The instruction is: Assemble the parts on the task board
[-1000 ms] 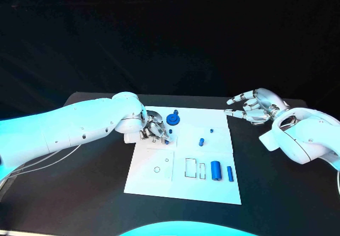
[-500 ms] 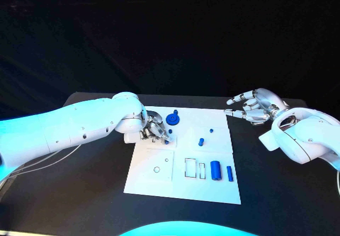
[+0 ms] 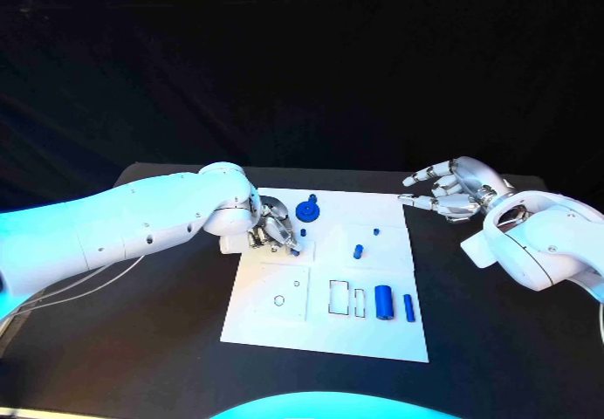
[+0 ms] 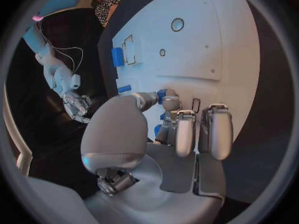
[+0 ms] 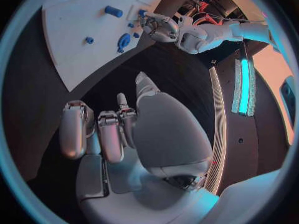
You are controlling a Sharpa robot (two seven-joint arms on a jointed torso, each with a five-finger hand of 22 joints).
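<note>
**Left hand on part at board's far-left edge**

A small blue part (image 3: 293,248) is pinched by the left hand (image 3: 272,230) over the board (image 3: 330,340). The right hand (image 3: 449,194) is held off the board's far-right corner, fingers apart, empty.

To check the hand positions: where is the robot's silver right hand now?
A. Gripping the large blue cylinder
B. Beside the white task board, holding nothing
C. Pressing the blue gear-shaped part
B: the silver right hand hovers with fingers apart just off the white task board, holding nothing.
</note>
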